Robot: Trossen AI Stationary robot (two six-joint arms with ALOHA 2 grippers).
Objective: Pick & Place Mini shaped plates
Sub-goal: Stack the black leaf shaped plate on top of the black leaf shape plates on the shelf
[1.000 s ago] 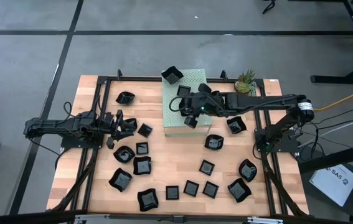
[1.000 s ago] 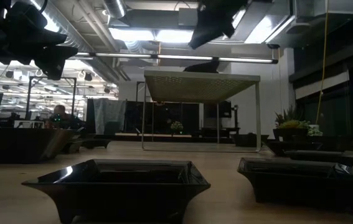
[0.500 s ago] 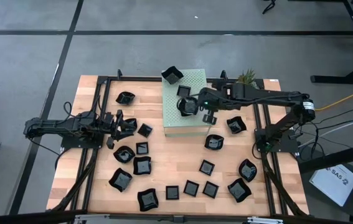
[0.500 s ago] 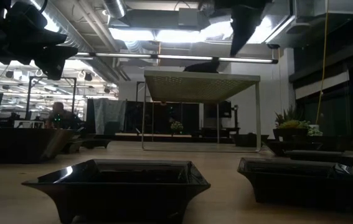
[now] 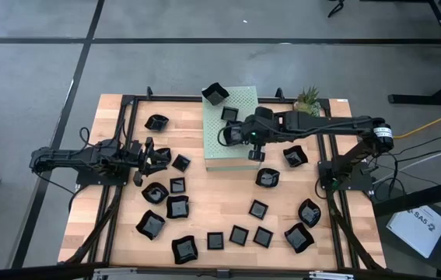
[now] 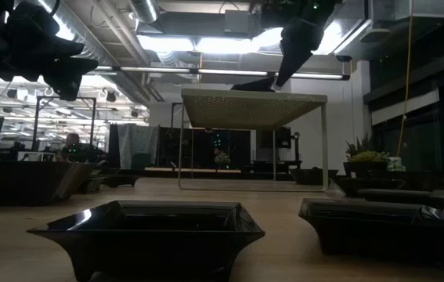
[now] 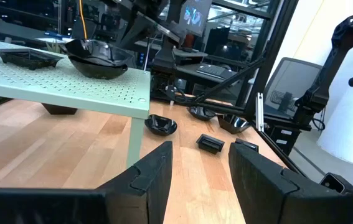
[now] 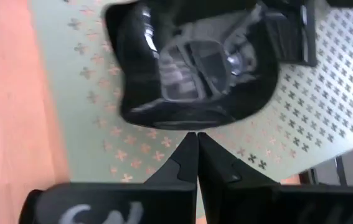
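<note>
Right arm over the green box

The right claw was closed, holding nothing, just beside a black dish on the green box. The left claw waited open above the wooden table.

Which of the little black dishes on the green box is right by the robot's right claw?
The rounded black dish toward the pale green box's near edge. The right gripper, shut and empty, hovers just beside it; the other two dishes on the box sit further toward the table's far edge.
</note>
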